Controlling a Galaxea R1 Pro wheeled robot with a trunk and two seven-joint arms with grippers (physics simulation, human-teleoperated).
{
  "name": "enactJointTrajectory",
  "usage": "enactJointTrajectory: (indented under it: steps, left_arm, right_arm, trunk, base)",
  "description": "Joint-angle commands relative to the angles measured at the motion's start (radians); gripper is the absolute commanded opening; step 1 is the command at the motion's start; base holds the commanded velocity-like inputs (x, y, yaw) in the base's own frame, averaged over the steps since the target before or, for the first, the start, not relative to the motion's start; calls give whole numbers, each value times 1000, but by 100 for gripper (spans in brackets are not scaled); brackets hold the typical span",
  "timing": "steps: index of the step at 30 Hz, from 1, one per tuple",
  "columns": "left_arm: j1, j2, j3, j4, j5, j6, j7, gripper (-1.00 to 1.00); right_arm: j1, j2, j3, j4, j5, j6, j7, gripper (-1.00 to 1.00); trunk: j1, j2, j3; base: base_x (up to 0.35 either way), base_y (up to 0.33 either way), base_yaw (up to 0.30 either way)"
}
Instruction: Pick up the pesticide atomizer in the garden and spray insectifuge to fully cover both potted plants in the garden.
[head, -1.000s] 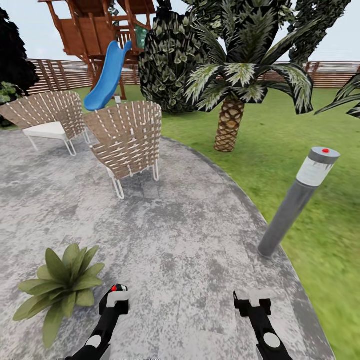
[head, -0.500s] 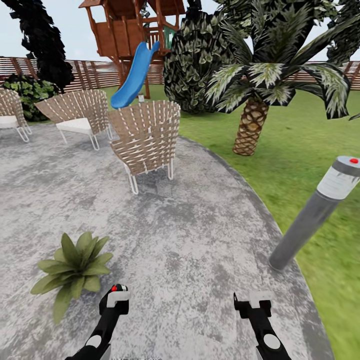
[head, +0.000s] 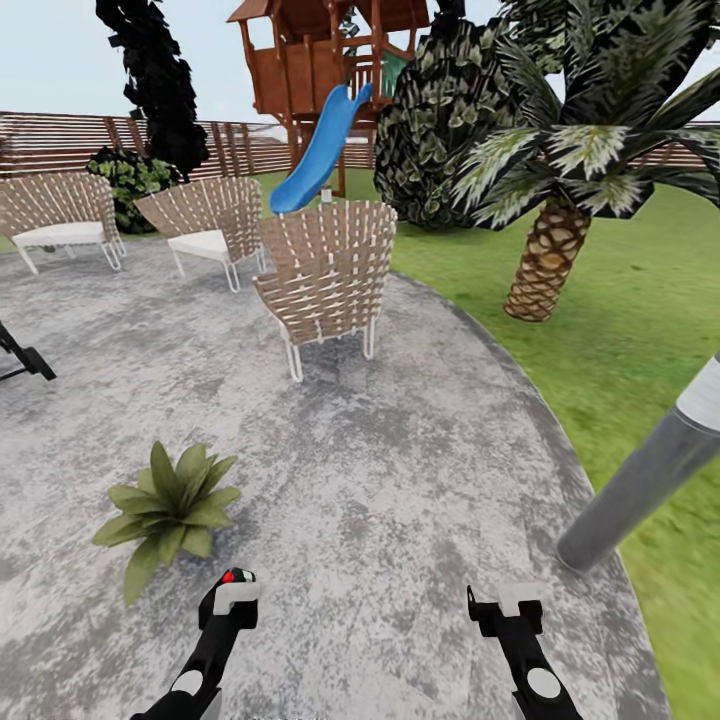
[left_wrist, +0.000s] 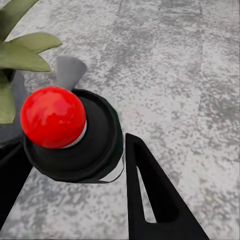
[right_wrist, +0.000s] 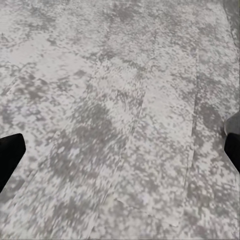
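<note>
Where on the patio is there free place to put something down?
Bare paving lies between the potted plant, the nearest wicker chair and the grey bollard lamp. It is crowded at the back, around the other chairs.

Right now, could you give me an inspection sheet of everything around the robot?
Surface: mottled grey paved patio, with lawn beside it.
Job's things: one potted plant on the patio; a red-knobbed dark bottle, probably the atomizer.
Clutter: three woven chairs; grey bollard lamp.
Grippers: left fingers shut on the bottle; right fingers open, empty.
Cables: nothing seen.
Surroundings: slat fence, blue slide, palm.
</note>
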Motion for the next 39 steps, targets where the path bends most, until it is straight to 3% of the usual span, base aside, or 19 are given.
enactJointTrajectory:
  steps: [1,19,23,26,39]
  left_arm:
    - [-1,0,-3,1,-1,-3,6,-100]
    - [-1,6,-15,1,-1,-6,-10,-100]
    - [-1,13,-67,1,-2,-2,-14,-100]
    - [-1,13,-85,1,-2,-2,-14,-100]
    - [-1,7,-80,3,0,1,-4,-100]
  right_arm:
    - [0,0,0,0,10,-1,-5,100]
    - [0,0,0,0,10,-1,-5,100]
    - [0,0,0,0,10,-1,-5,100]
    - [0,0,0,1,10,-1,-5,100]
    - [0,1,1,22,10,-1,-5,100]
  trunk:
    - [0,0,-1]
    - [0,0,-1]
    - [0,0,-1]
    - [0,0,-1]
    - [0,0,-1]
  base:
    - [0,-45,278]
    - [0,-5,279]
    - [0,0,278]
    - [0,0,278]
    - [0,-140,221]
